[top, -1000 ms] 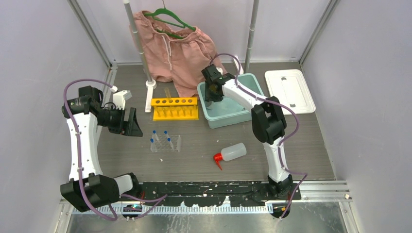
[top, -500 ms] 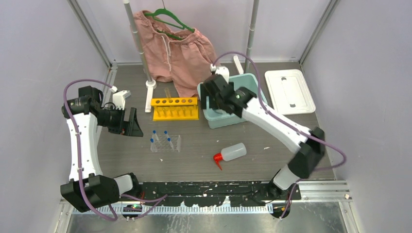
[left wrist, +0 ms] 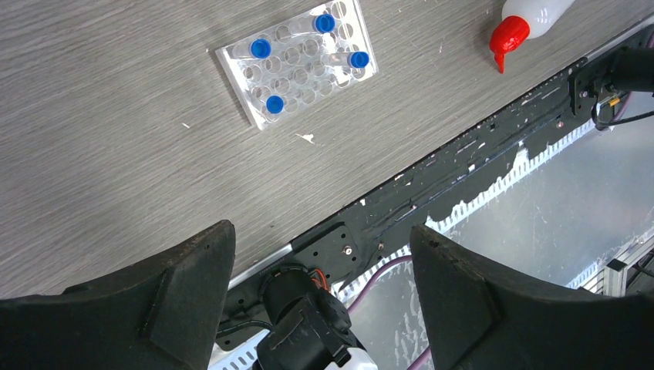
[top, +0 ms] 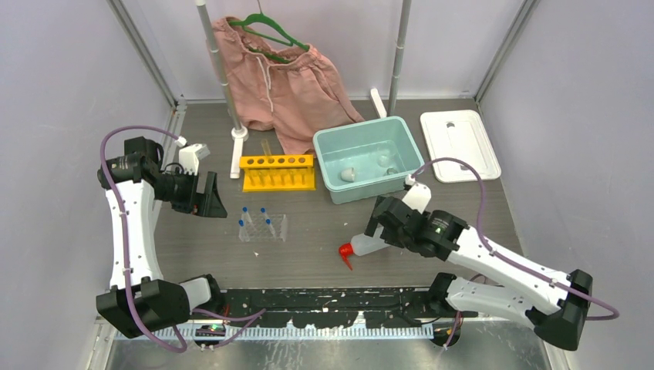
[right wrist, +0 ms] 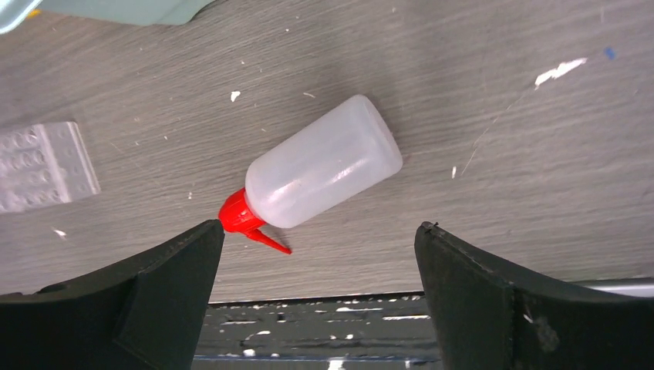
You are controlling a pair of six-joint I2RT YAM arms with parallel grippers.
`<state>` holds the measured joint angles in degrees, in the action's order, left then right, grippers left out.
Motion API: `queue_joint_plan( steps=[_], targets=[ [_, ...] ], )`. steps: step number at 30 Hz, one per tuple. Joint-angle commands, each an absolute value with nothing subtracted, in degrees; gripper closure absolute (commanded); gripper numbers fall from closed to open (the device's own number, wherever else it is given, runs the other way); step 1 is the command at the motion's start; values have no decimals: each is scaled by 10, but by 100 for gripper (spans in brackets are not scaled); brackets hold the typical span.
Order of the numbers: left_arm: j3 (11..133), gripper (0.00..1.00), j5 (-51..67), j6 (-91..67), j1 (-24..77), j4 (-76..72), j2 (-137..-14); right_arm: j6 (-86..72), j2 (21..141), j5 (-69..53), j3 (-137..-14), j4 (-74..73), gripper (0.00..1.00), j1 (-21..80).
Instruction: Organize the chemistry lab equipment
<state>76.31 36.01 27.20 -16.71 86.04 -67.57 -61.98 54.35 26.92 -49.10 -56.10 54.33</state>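
— Where's the squeeze bottle (top: 365, 243)?
— On its side on the desk (top: 308, 250), close to the front edge. Its red nozzle (right wrist: 242, 221) points toward the black rail (top: 324, 297) along that edge, and its body angles away toward the teal bin (top: 333, 190).

— And the right claw (top: 379, 229)?
— Poised over the bottle with its fingers spread wide and nothing gripped. In the wrist view the bottle shows between them.

— Any room around it?
— Bare desk lies to the bottle's right and between it and the bin. The clear rack (top: 262, 227) sits well apart on its left. (The rail side is the tight one, since the nozzle tip lies near the edge.)

— The left claw (top: 207, 196)?
— Raised over the left part of the desk, fingers apart, holding nothing. Its camera looks down on the clear rack and four blue-capped vials (left wrist: 261, 48), one of them leaning.

— What's at the back?
— The yellow rack (top: 278, 171) stands behind the clear one, just beside the bin's left wall. A white lid (top: 460, 145) lies right of the bin, near the desk's right edge. The pink shorts (top: 278, 77) hang behind, hem close to the bin's back corner.
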Motion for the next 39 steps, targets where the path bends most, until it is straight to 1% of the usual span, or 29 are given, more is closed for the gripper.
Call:
queue_joint_plan(
  steps=[1, 10, 14, 18, 24, 28, 31, 33, 36, 39],
  targets=[
    [767, 17, 372, 275, -167, 859, -669, -746, 536, 265, -473, -550, 0, 546],
    [775, 19, 371, 278, -167, 863, -669, -755, 656, 224, -500, -537, 0, 546],
    [780, 19, 365, 285, -167, 871, -670, -771, 710, 232, -511, -542, 0, 545],
    [777, 20, 361, 289, -167, 872, -665, -777, 751, 234, -510, -514, 0, 538],
    [778, 20, 353, 292, -167, 875, -659, -778, 796, 225, -488, -461, 0, 520],
    [780, 20, 351, 294, -167, 877, -656, -772, 808, 230, -477, -453, 5, 517],
    [778, 20, 353, 294, -167, 877, -655, -768, 791, 237, -466, -458, 11, 514],
    [779, 20, 355, 294, -167, 879, -655, -765, 769, 246, -458, -462, 17, 514],
    [780, 21, 358, 293, -167, 879, -656, -746, 728, 262, -453, -480, 32, 513],
    [781, 21, 361, 293, -167, 879, -657, -724, 684, 268, -454, -507, 51, 513]
  ],
)
